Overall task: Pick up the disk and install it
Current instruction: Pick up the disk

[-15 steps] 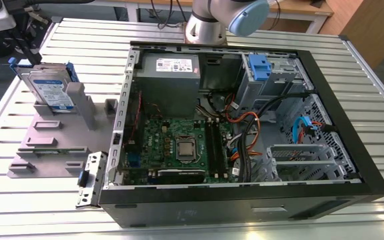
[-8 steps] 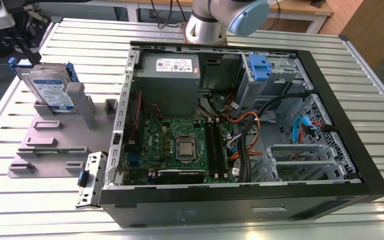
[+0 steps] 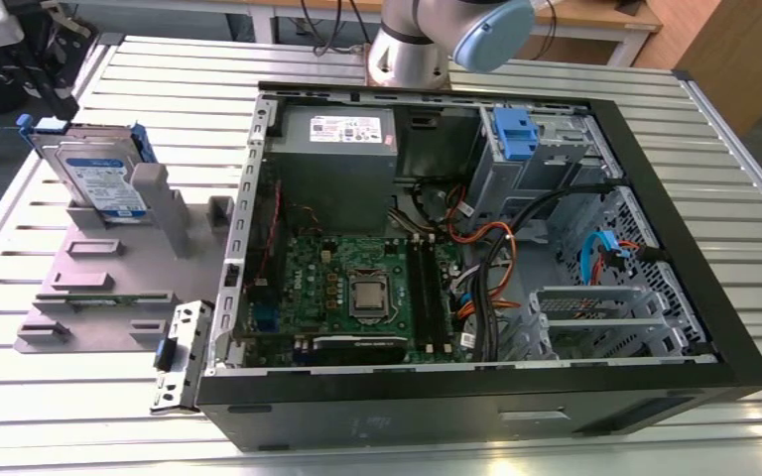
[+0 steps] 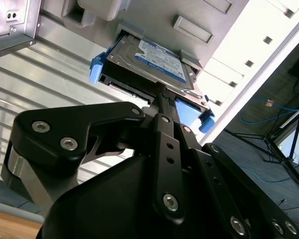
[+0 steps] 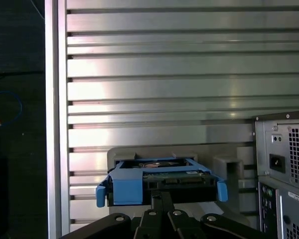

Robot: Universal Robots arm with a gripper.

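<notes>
The disk (image 3: 100, 178) stands on edge in a grey holder (image 3: 116, 278) at the exterior view's left, beside the open computer case (image 3: 698, 297). It is a silver drive with a blue-and-white label in a blue carrier. In both wrist views the disk (image 4: 149, 57) (image 5: 162, 180) lies ahead of my gripper (image 4: 158, 90) (image 5: 161, 195), carrier tab end toward me. The black fingers look pressed together with nothing between them, and their tips appear apart from the drive.
Inside the case sit a grey power supply (image 3: 334, 134), the motherboard (image 3: 354, 288), loose cables and a drive bay with a bare blue clip (image 3: 514, 134). The case's rear corner (image 5: 284, 164) stands close beside the holder. A ribbed aluminium table (image 3: 76, 416) lies underneath.
</notes>
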